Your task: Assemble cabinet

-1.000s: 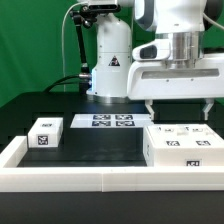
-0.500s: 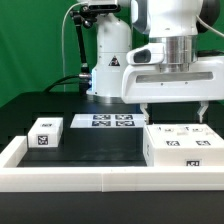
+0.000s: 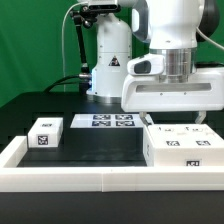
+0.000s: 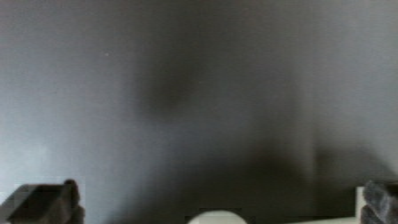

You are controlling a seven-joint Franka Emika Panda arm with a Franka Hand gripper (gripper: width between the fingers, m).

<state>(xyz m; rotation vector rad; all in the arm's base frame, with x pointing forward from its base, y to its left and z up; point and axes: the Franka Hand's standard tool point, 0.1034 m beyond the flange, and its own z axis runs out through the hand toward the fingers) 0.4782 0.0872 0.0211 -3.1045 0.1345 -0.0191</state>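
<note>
Wide-open gripper behind the cabinet

Nearest, at 6 o'clock, runs the low white rail [image 3: 100, 180]. Behind it the cabinet [image 3: 183, 148] sits at 4 o'clock, and a small white tagged block [image 3: 45, 132] sits at 9 o'clock — well apart. Further back lies the marker board [image 3: 110, 121]. The gripper [image 3: 173, 118] hangs just behind the cabinet — its fingers [image 4: 45, 203] spread wide, gripping nothing.

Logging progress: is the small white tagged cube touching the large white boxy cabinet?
Apart. The exterior view shows bare black table between the small white tagged cube and the large white boxy cabinet.
</note>
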